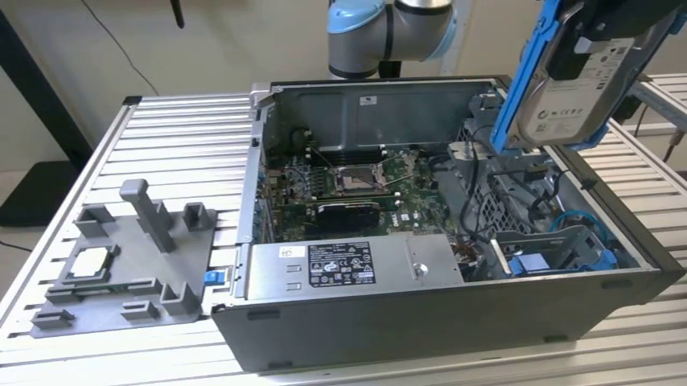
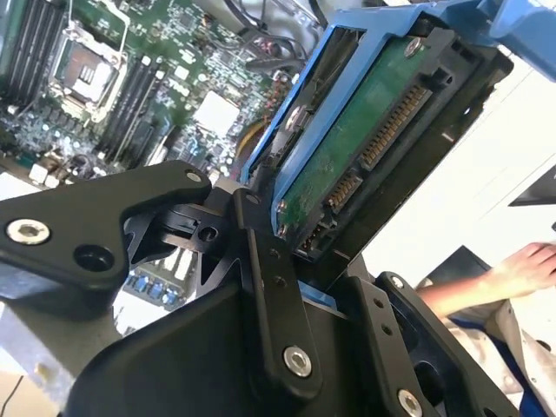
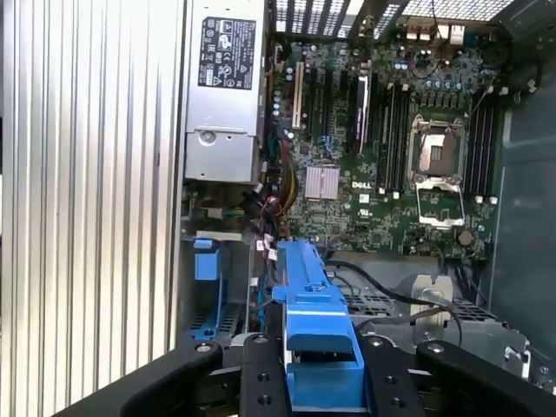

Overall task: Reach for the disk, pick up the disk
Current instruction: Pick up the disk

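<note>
Holding: the gripper (image 3: 321,382) is closed on the disk (image 1: 574,84), its black fingers (image 2: 269,287) clamped on the blue bracket (image 3: 313,326).
Disk position: lifted clear above the computer case (image 1: 429,322), tilted near upright, label (image 1: 585,88) facing the exterior view.
Handling: likely rigid and fairly dense; the exposed green circuit board (image 2: 360,143) and connector pins look fragile.
Grip site: the plastic bracket seems the safer hold, though smooth plastic may slip.
Below: motherboard (image 3: 391,148) and power supply (image 1: 349,265) lie open in the case.
Nearby: a grey fixture (image 1: 129,265) sits on the table (image 1: 183,137); a person's hand (image 2: 521,269) rests beyond the case.
</note>
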Motion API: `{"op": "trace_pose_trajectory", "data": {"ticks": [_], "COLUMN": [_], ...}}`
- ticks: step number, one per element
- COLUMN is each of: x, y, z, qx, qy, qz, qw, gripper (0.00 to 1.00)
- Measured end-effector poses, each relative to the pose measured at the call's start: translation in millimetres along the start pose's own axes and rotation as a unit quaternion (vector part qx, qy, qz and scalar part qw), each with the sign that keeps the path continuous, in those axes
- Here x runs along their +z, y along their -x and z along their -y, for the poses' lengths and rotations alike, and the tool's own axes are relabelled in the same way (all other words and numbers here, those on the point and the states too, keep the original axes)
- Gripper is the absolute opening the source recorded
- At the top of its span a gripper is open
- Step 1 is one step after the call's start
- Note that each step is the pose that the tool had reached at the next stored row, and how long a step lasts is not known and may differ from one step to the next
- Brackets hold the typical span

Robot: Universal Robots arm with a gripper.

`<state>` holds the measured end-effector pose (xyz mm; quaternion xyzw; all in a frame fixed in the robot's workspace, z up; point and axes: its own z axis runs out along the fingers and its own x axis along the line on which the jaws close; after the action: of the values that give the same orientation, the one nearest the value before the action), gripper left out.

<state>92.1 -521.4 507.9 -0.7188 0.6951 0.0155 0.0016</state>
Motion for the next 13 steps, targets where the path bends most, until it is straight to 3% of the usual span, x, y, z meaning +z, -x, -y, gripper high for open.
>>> {"op": "trace_pose_trajectory", "data": {"ticks": [8, 13], "x": [2.7, 7.6], "y": [-22.4, -30.6], "z": [4.0, 7.1], "qx": [0.000, 0.000], "qy": [0.0000, 0.0000], "qz": [0.0000, 0.0001], "qw": [1.0000, 1.0000], "gripper": [0.00, 0.00]}}
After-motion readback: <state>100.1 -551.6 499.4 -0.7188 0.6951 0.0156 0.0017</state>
